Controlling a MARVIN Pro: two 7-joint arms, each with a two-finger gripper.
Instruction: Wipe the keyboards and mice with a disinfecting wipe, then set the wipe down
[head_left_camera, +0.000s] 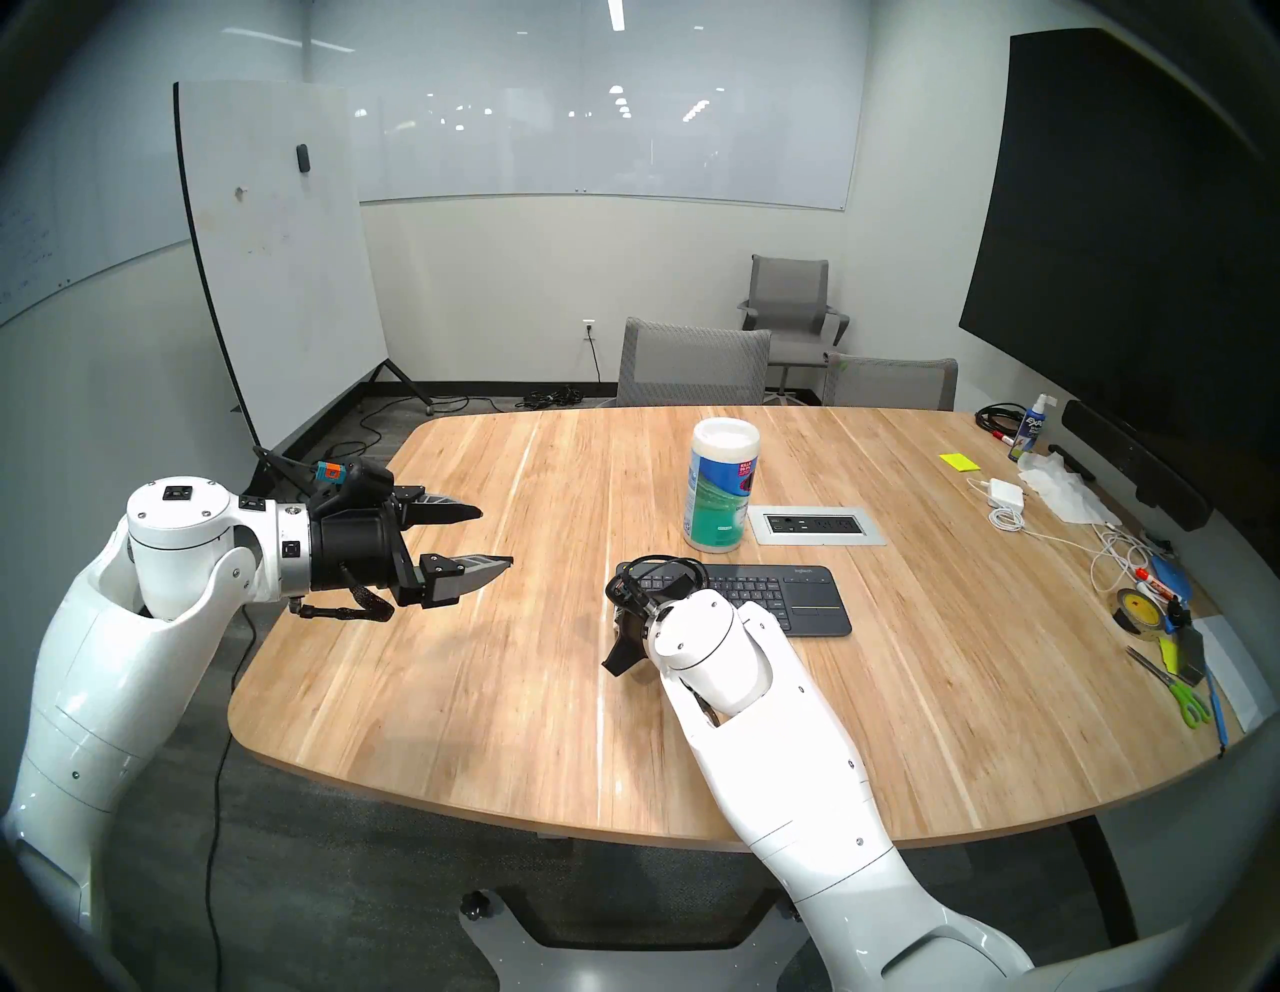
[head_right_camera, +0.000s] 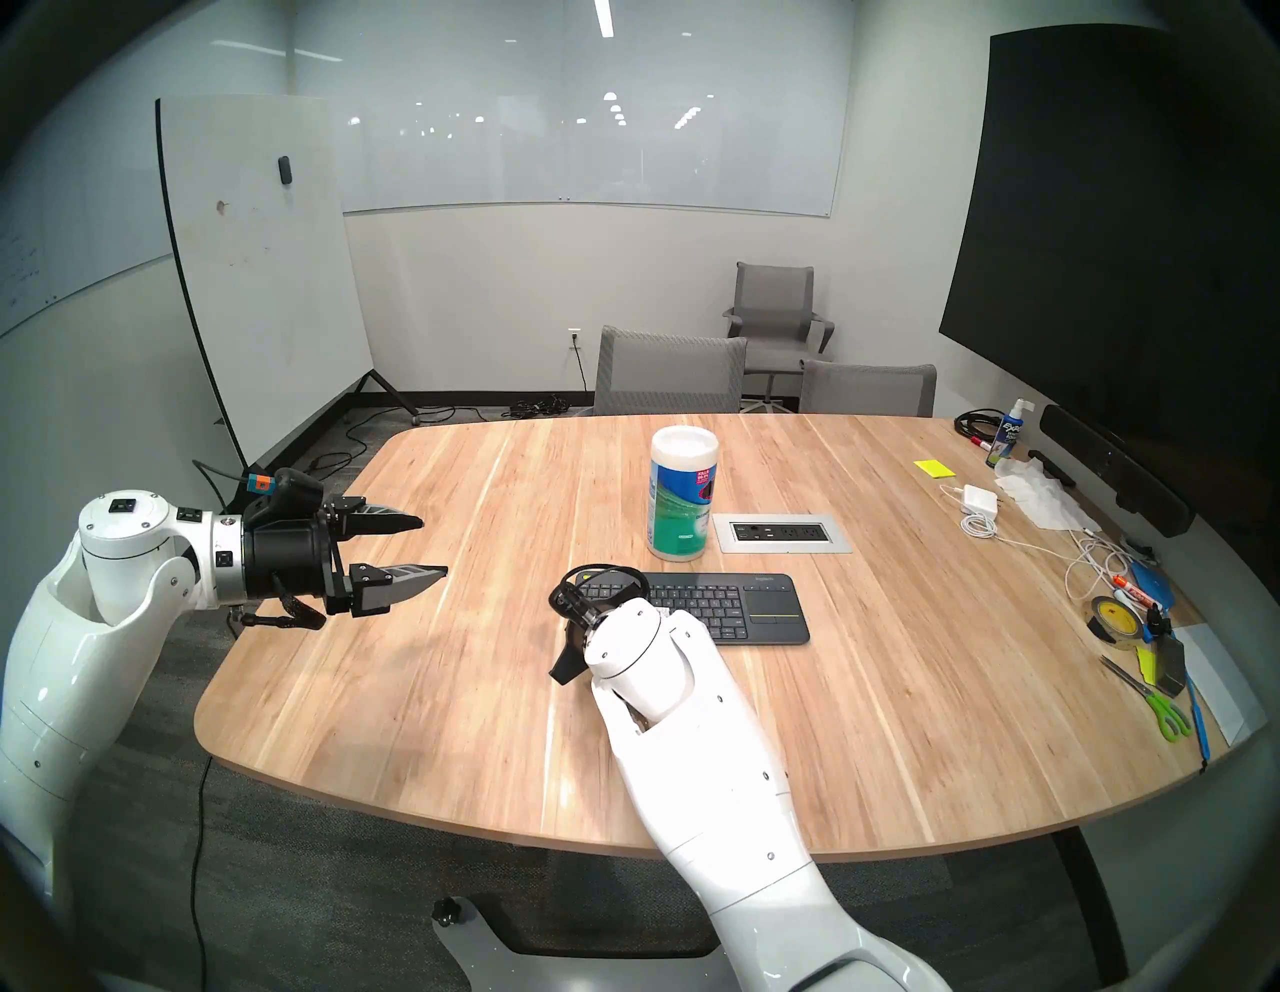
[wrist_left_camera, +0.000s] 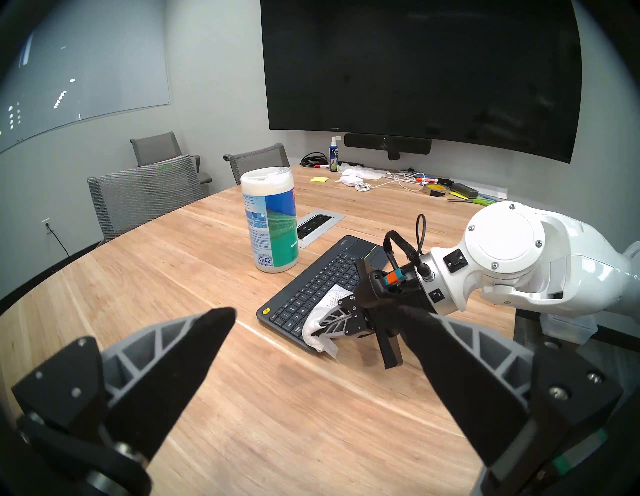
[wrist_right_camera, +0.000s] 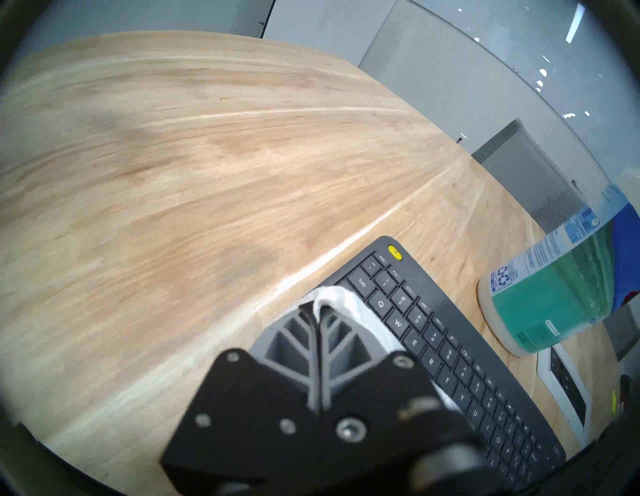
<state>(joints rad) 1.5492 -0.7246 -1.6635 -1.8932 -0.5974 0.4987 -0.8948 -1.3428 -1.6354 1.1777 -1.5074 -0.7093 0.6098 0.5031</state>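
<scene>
On my left, the white left arm hangs bent at the elbow above the counter's left edge, its wrist roughly level. The left gripper (head_left_camera: 478, 540) points across the wooden counter (head_left_camera: 485, 693) toward the middle, its two black fingers spread wide apart with nothing between them.

Moving rightward, my white right arm reaches in from the near edge, forearm angled up and leftward, the wrist bent downward over the left end of the slim black keyboard with dark grey keys and a touchpad (head_left_camera: 789, 596). The right gripper (wrist_left_camera: 320, 333) is clamped tight on the thin white disinfecting wipe (wrist_left_camera: 320, 327); in the right wrist view the fingers meet with the cloth pinched at the tips and draped over them. The wipe lies against the keyboard's near-left corner, below the small yellow corner button (wrist_right_camera: 394, 252), part of it hanging past the keyboard's edge onto the counter.

Just behind the keyboard stands the tall white canister with a green-blue label (head_left_camera: 720, 488), upright. I cannot see the mouse anywhere.
</scene>
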